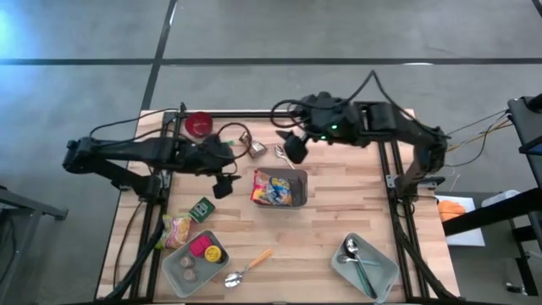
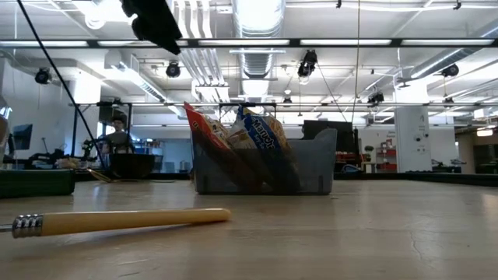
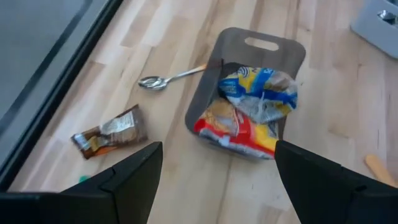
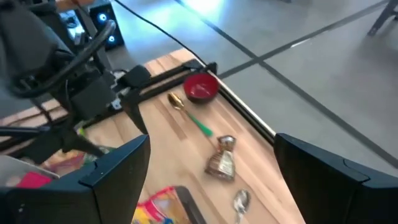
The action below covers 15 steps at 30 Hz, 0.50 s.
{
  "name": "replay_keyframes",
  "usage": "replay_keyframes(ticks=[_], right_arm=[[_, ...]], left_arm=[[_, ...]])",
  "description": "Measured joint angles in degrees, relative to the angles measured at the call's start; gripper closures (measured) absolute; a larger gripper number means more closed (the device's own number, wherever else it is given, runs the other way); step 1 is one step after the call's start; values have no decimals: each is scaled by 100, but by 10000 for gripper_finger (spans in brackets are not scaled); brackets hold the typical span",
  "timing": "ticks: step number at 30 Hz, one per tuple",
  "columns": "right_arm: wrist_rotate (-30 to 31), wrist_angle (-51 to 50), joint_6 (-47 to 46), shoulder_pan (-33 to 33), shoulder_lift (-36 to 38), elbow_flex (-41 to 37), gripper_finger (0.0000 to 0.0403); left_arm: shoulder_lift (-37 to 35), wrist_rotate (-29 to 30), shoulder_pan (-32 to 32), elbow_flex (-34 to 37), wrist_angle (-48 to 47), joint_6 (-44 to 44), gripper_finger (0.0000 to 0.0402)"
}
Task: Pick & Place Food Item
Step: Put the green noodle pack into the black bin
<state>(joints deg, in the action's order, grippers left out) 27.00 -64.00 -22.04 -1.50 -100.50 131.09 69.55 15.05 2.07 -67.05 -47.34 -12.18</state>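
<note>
1. Left gripper (image 1: pixel 223 185) hangs left of centre in the high view, fingers spread wide, holding nothing; a green packet (image 1: pixel 201 208) lies just below it.
2. Grey bin (image 1: pixel 298 188) sits at centre; colourful snack bags (image 1: pixel 269 188) are inside it.
3. Right gripper (image 1: pixel 296 151) hovers above the bin's upper edge, jaws wide and empty; a metal spoon (image 1: pixel 282 154) lies beside it.

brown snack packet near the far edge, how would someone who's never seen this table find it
Start at the grey bin of bright snack bags mid-table, then look toward the far edge and the red bowl. The brown snack packet lies flat between them, beside a bare metal spoon; it is the only brown wrapper there.
</note>
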Motion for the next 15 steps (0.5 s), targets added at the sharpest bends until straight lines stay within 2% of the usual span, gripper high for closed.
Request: replay_keyframes(ticks=[5,8,11,15], right_arm=[[2,-218,22,7,629,-419,64],[2,-253,-49,60,1078,-890,64],[1,-302,-416,106,1515,-1540,64],[-154,-271,-929,105,2058,-2449,64]], left_arm=[[108,-248,-438,-1,-51,18,90],[124,-707,-801,-12,-201,-659,90],[95,-1246,-1088,-13,-605,-1555,90],[36,-1617,-1057,-60,-1574,-1621,90]])
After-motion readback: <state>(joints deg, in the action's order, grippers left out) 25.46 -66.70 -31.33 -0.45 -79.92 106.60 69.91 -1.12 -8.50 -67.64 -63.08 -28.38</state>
